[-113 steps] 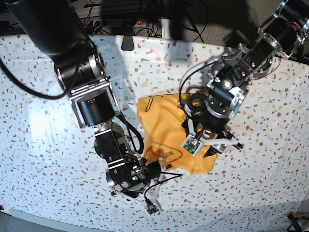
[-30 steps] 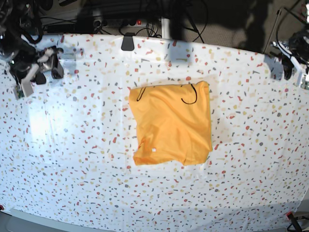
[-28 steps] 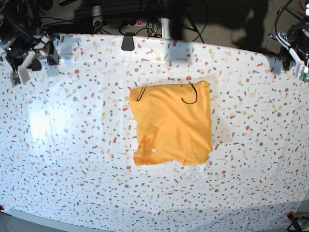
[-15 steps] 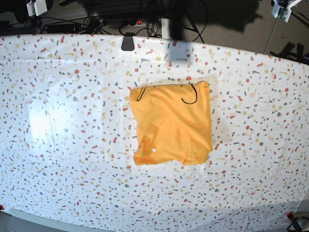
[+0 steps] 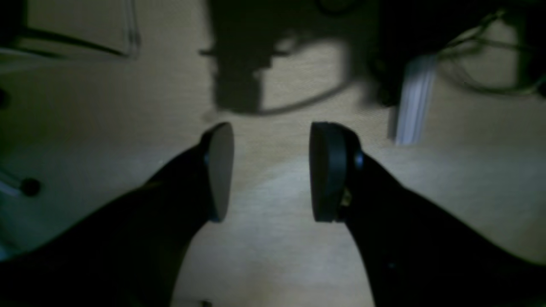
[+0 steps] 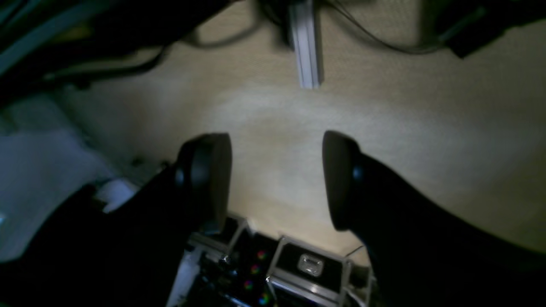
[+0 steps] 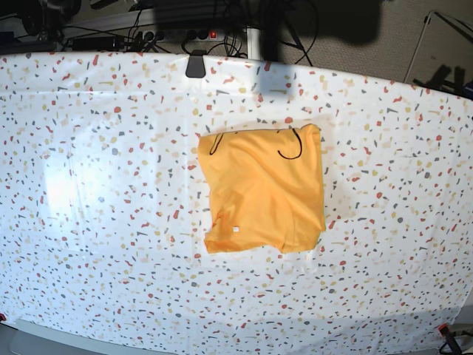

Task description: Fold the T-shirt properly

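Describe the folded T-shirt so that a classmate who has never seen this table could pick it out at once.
Start with the white table cover speckled with small coloured flecks. Near its middle lies the T-shirt, folded into a rough rectangle. It is the only plain mustard-yellow thing there, with thin dark trim curling along its far edge.

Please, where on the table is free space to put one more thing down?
The speckled table is bare left of the T-shirt, right of it, and along the near edge. Only the middle is taken. A black clip sits at the far edge.

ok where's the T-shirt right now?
Base view: the T-shirt lies folded near the middle of the speckled table, slightly right of centre, with neither arm near it.
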